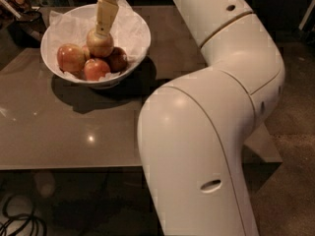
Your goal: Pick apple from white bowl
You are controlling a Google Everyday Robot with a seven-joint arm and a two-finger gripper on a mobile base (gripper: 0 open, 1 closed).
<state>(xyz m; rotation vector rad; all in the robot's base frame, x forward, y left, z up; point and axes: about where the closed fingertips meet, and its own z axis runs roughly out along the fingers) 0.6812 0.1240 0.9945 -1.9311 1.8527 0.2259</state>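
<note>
The white bowl (141, 36), lined with crumpled white tissue, stands on the far left part of the brown table (74, 127). The apple (100, 44), pale yellow-gold, sits on top of the pile in the bowl's middle. Three redder apples lie around it: one on the left (71, 58), one in front (96, 69), one on the right (117, 59). My gripper (103, 30) reaches down from the top edge into the bowl, and its cream tip is coming down over the pale apple, still open.
My large white arm (211, 132) fills the right half of the view and hides the table's right side. Dark clutter (19, 11) sits beyond the table at the top left. A cable (19, 220) lies on the floor under the near edge.
</note>
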